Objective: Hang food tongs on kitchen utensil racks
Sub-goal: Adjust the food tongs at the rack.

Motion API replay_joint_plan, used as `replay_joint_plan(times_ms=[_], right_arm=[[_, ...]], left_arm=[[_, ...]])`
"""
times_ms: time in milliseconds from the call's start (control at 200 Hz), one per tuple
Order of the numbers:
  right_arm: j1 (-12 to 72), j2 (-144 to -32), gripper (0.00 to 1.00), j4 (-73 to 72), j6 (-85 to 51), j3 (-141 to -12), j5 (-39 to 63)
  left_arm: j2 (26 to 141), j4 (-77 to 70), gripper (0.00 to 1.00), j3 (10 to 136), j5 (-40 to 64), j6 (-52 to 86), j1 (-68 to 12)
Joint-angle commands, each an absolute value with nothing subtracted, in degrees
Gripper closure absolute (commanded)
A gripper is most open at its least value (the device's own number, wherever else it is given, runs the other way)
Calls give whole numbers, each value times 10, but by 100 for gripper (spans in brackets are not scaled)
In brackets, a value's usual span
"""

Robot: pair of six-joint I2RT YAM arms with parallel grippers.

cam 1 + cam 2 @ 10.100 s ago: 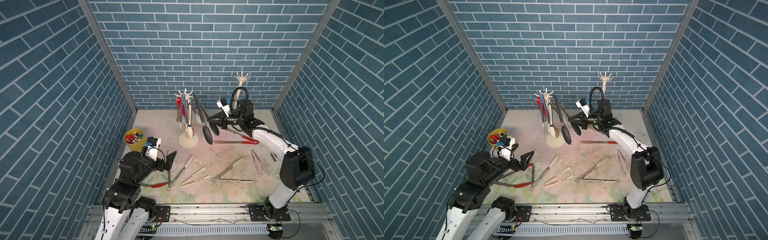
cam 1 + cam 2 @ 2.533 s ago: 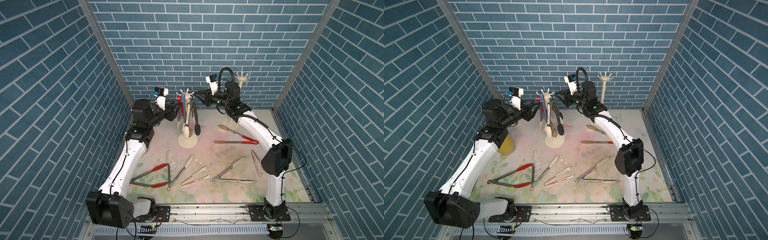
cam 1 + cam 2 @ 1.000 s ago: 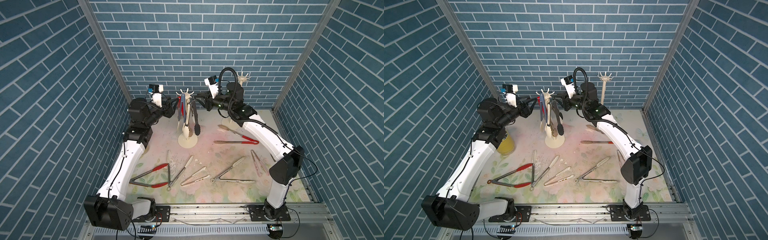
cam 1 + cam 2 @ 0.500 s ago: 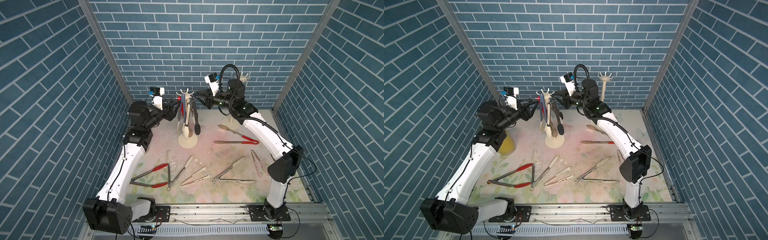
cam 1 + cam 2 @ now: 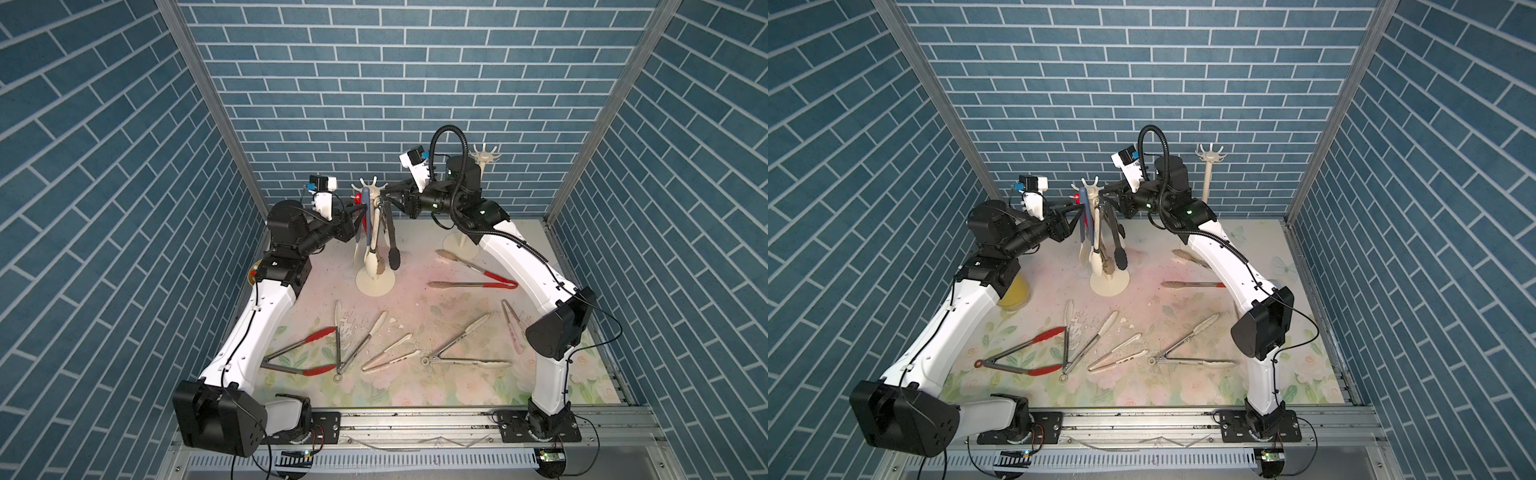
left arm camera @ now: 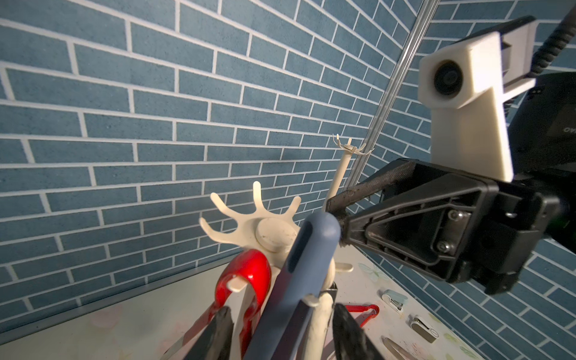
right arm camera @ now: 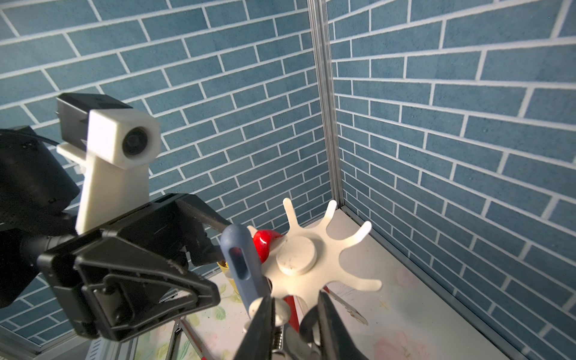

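While at rack (image 5: 376, 286), left jaws apart astride blue tongs (image 6: 307, 258), right jaws tight on black tongs (image 5: 393, 257)

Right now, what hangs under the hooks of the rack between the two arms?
Under the rack crown hang blue tongs, red-topped tongs, black-tipped tongs and cream-tipped tongs. The overlapping tongs cover the pole, so any further pair behind them cannot be seen.

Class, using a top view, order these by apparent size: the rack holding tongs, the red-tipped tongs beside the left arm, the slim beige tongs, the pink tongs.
1. rack holding tongs
2. red-tipped tongs
3. beige tongs and pink tongs: too alike to rank.
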State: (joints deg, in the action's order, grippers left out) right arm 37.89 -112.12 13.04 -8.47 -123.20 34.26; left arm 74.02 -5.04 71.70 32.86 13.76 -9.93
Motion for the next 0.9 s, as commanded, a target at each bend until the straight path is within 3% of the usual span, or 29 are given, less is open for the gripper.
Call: replay_joint_plan(times_ms=[0,395,895], right_arm=[[382,-1133,71,160,-55,-1251,323],[381,-1134,62,178,-37,-1261,293],[383,-1143,80,183,-45,-1276,330]], left_arm=[[743,-72,47,722,333,143,-105],[746,-73,47,728,329,144,-105],[776,-52,51,763,299,144,-105]])
